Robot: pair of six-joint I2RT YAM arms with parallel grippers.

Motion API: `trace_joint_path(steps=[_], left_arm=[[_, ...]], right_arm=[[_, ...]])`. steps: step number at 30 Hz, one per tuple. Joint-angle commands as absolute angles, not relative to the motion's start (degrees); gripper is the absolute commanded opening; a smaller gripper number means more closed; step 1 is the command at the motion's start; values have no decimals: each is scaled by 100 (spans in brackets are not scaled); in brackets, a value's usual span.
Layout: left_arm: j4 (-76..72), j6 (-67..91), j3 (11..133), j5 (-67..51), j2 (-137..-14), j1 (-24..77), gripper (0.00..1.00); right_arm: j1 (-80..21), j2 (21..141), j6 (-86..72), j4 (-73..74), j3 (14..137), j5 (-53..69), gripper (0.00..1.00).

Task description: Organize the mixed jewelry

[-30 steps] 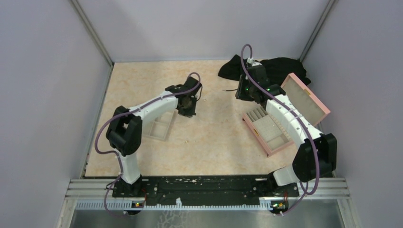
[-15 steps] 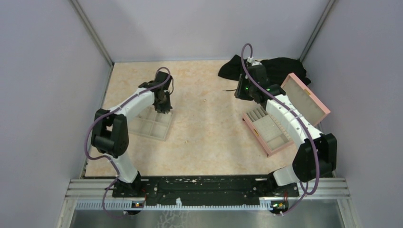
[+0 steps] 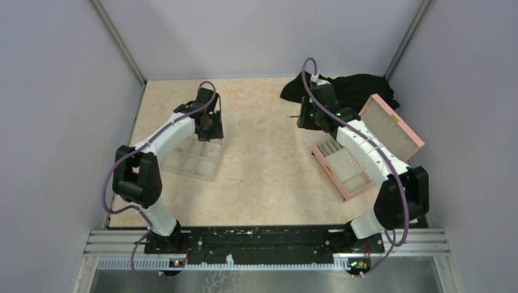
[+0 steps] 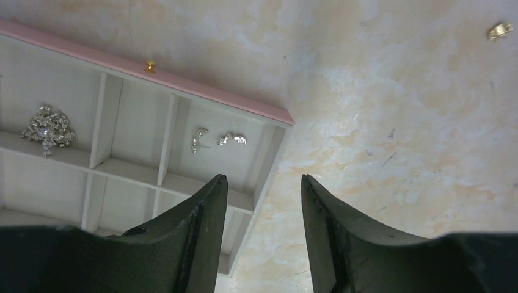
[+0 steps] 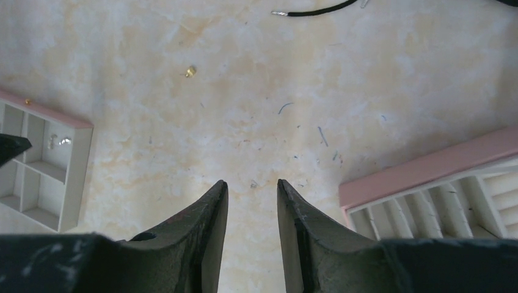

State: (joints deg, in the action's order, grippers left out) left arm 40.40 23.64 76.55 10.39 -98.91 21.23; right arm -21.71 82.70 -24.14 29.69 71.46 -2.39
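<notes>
The mixed jewelry shows as tiny glints. In the left wrist view a sparkly cluster (image 4: 47, 128) and two small silvery pieces (image 4: 198, 138) (image 4: 233, 139) lie in compartments of the pale tray (image 4: 269, 160), a gold stud (image 4: 149, 65) sits at its pink far edge, and a gold piece (image 4: 499, 29) lies loose on the table. My left gripper (image 4: 264, 180) hangs open and empty over the tray's corner (image 3: 215, 149). Between the tray and the pink box (image 3: 342, 168), my right gripper (image 5: 251, 183) is open and empty above bare table, with a gold piece (image 5: 190, 71) ahead of it.
The pink box's lid (image 3: 391, 127) stands open at the right. A black cloth (image 3: 351, 85) is heaped at the back right, and a black cord (image 5: 317, 9) trails from it. Grey walls close in the left, back and right sides.
My left arm swung left from the table's middle to the tray's far right corner, and its jaws came apart. The right gripper shifted slightly towards the back left and opened a little wider.
</notes>
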Motion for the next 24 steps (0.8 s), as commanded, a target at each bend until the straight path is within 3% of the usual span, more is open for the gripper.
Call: trace_joint_path(steps=[1,8,14,24], left_arm=[[3901,2397,7984,833,-9532,2137,55],[4066,2443,8130,960,-9195,1797,56],[3871,2460,7880,935,-8835,1653,57],[3958,2314,7890,964,-8893,1639,57]], right_arm=[[-2796,8971,-2168,3140,7846,-653,37],[-3141,10501,-2058,3295,8884,-539,50],[-3247,11789,-2726,3765,10133,-543,52],[-3559,13414,-4119,5097,12265,-1569,55]])
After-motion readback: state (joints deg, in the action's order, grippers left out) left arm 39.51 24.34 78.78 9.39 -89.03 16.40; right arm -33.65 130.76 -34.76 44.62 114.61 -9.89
